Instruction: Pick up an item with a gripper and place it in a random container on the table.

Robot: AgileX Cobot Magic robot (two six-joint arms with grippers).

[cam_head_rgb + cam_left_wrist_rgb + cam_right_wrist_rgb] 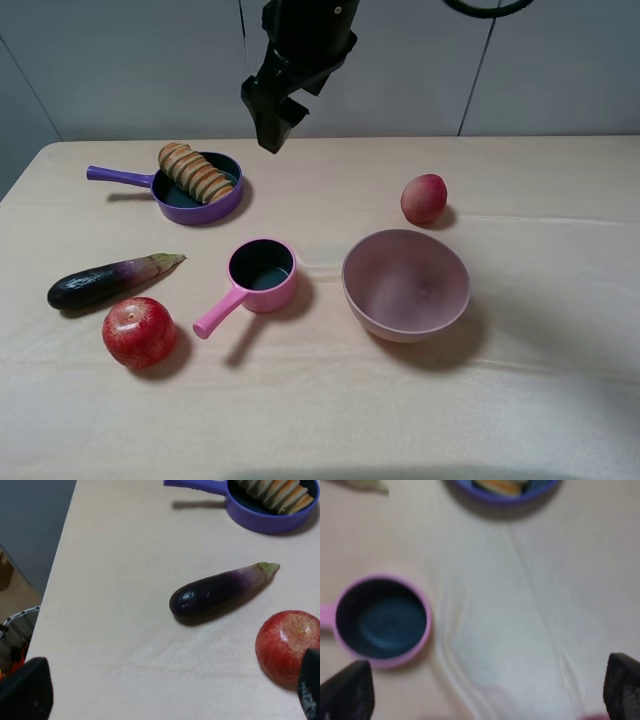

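One roll (196,172) is seen lying across the pan (226,205), propped on the rim rather than sunk inside, well below and to the side of the right gripper (272,118). Both of that gripper's jaws are shown spread wide with nothing between them; in the right wrist view the saucepan (381,619) lies just ahead of one jaw. The left gripper (165,700) is likewise held open and empty, with the eggplant (220,589) ahead of its jaws and an apple (289,645) beside one. Placement is judged done. A roll perched this high could be tipped onto the table (330,410) if the pan were nudged by a passing jaw.
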